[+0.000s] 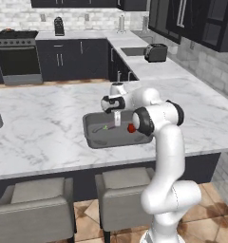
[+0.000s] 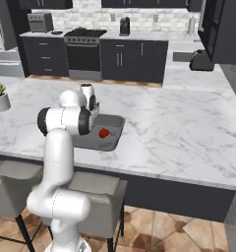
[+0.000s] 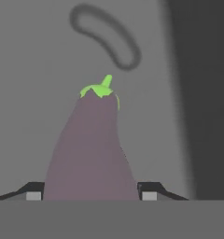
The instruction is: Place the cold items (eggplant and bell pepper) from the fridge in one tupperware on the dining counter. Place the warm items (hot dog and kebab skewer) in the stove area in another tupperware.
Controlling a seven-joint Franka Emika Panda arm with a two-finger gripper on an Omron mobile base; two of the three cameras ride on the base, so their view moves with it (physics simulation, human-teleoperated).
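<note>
My gripper (image 3: 91,196) hangs low over the grey tupperware (image 1: 90,128) on the dining counter (image 1: 40,128), and the eggplant (image 3: 91,149) sits between my two fingertips (image 3: 149,192), its green stem pointing away from my hand toward the tub floor. In the hand view the tips stand right against the purple body on both sides, so I judge that I hold it, with my jaws at a middling width set by its girth. From the left base view a sliver of dark purple and green (image 1: 105,127) shows inside the tub just beside my hand (image 1: 113,105).

The bell pepper (image 2: 103,133) lies red on the tub floor near the right-hand wall, so half of the cold pair looks done. The eggplant is over the same tub but not yet let go; I cannot tell whether it touches the bottom.

What remains, as I judge it: release the eggplant here, then go to the stove (image 2: 83,49) at the far wall for the hot dog and kebab skewer. Something small and reddish rests on the stove top, too small to name. A second tupperware is not something I can make out.
</note>
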